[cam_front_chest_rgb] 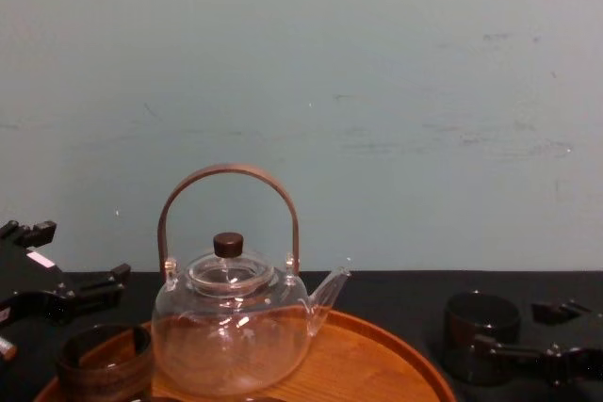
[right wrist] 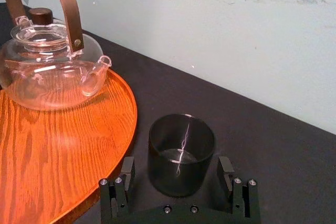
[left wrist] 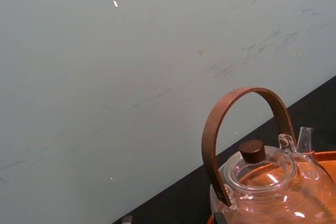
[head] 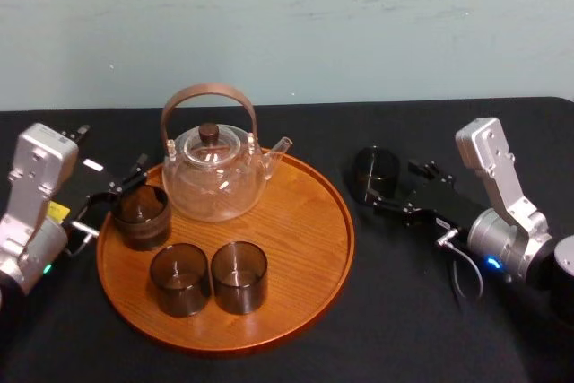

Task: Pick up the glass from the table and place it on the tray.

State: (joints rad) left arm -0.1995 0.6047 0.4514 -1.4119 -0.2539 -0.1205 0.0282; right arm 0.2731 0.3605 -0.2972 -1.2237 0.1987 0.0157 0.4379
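Black cloth covers the table; on it lies the tray, round, orange-brown wood with clear grain and a low raised rim; at its back stands a clear glass teapot, rounded, with a brown hoop handle, a dark knob and its spout pointing right; three glasses, dark and smoky, stand at the tray's left and front centre, leaving the area by the right edge bare wood. The glass is a short, straight-walled cylinder of dark smoked glass; it stands upright on the table, mouth up, axis vertical, just right of the tray's rim and apart from it. The right gripper is spread wide, one finger on either side of the glass with a gap each side, grasping nothing. The left gripper sits at the tray's left edge; how far it is spread I cannot tell.
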